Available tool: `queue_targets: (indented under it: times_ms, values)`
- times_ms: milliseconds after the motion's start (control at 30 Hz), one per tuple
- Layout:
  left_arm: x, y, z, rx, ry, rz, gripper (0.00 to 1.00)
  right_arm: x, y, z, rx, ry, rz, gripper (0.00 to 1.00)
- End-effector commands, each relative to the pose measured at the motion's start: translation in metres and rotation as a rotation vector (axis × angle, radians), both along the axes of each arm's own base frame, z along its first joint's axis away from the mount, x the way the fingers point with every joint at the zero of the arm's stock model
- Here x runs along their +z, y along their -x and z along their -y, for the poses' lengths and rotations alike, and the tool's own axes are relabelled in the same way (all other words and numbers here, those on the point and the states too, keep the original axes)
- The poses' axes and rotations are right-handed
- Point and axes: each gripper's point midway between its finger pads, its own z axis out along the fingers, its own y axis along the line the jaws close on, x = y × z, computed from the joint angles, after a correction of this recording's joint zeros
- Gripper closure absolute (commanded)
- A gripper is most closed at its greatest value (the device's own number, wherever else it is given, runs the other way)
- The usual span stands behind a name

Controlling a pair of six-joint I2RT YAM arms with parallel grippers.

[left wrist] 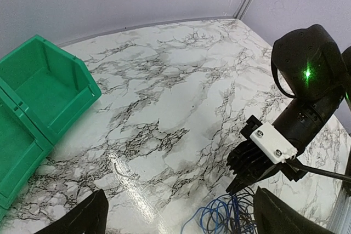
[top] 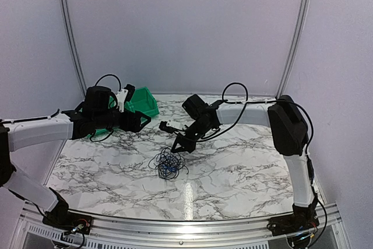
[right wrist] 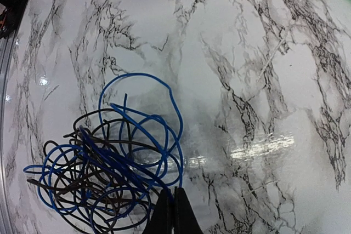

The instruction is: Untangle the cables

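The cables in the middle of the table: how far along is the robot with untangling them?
Nothing looks done: the cables lie in one black-and-blue knot. In hand: the right arm has its jaws shut at the knot's edge; whether on a wire is unclear. The left arm, jaws open, hangs nearby, holding nothing. All the separating is left.

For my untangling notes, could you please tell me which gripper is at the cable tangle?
The right gripper, fingertips shut at the edge of the cables; the left gripper is open, farther back, nearer the green bin.
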Motion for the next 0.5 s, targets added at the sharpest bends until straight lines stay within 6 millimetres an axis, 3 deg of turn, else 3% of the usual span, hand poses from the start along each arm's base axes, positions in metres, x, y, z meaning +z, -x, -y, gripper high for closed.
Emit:
queue_targets:
  times_ms: [0,200,333,467]
  values:
    - [0.001,-0.003,0.012,-0.005,0.056,-0.039,0.05,0.055,-0.003,-0.013,0.001,-0.1,0.058,1.0]
    - [-0.002,0.007,0.04,-0.037,0.116,-0.065,0.06,0.107,0.0,-0.009,-0.019,-0.178,0.121,1.0]
    - [0.0,0.012,0.05,-0.029,0.205,-0.071,0.06,0.12,0.001,-0.006,-0.035,-0.196,0.134,1.0]
    - [-0.012,0.016,0.055,-0.012,0.283,-0.085,0.09,0.127,-0.001,-0.006,-0.054,-0.205,0.138,1.0]
